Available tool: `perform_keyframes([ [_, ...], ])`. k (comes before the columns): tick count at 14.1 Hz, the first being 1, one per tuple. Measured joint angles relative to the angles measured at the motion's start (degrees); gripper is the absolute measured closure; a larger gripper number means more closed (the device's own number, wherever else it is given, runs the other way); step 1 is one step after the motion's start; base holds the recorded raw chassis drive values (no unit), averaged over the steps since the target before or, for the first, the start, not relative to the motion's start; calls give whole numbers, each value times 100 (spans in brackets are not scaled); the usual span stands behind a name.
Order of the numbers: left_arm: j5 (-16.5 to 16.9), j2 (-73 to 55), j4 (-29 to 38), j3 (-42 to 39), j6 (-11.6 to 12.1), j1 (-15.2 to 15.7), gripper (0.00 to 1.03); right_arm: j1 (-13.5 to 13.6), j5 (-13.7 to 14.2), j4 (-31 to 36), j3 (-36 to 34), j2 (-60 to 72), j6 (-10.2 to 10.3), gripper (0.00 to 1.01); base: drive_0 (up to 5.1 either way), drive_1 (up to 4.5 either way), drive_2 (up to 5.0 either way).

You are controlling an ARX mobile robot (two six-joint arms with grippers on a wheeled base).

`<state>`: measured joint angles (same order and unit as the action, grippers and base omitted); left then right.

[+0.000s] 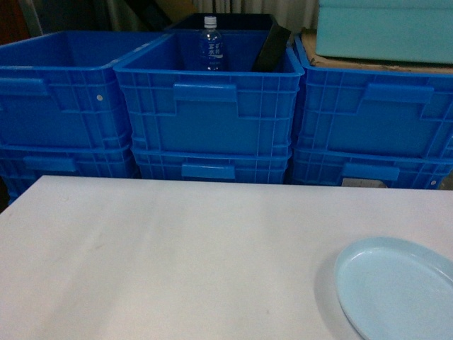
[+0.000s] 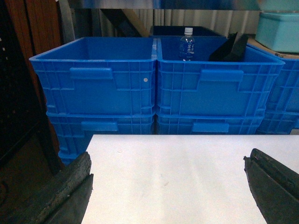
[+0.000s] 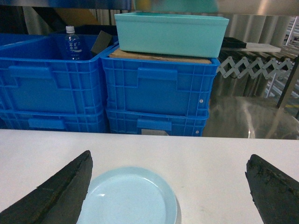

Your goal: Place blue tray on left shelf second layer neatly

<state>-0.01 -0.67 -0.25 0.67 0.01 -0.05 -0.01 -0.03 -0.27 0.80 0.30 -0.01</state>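
The blue tray [image 1: 400, 287] is a pale sky-blue shallow dish lying flat on the white table [image 1: 177, 255] at its front right corner. In the right wrist view the blue tray [image 3: 128, 198] lies low between the fingers, close against the left finger [image 3: 60, 191] and well apart from the right one. My right gripper [image 3: 169, 157] is open and holds nothing. My left gripper [image 2: 167, 158] is also open, over bare table top. Neither gripper shows in the head view. The left shelf shows at the left edge of the left wrist view.
Stacked deep-blue crates [image 1: 205, 106] line the table's far edge. One holds a water bottle [image 1: 211, 44] and a black tray [image 1: 272, 46]. A teal bin [image 1: 386, 28] sits on the right stack. A shiny steel surface [image 3: 243, 116] lies to the right.
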Motion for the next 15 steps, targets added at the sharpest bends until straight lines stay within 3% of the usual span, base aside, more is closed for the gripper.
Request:
perform_keyframes([
  [13,0,0,0,0,0,0,5,0,2,0,0,0,0,3,0,0,0],
  [14,-2,0,0,0,2,0,5,0,-24,363,0,184,4,3,0,0,0],
  [15,2,0,0,0,2,0,5,-127,-221,1528,37,1156,-4,3,0,0,0],
])
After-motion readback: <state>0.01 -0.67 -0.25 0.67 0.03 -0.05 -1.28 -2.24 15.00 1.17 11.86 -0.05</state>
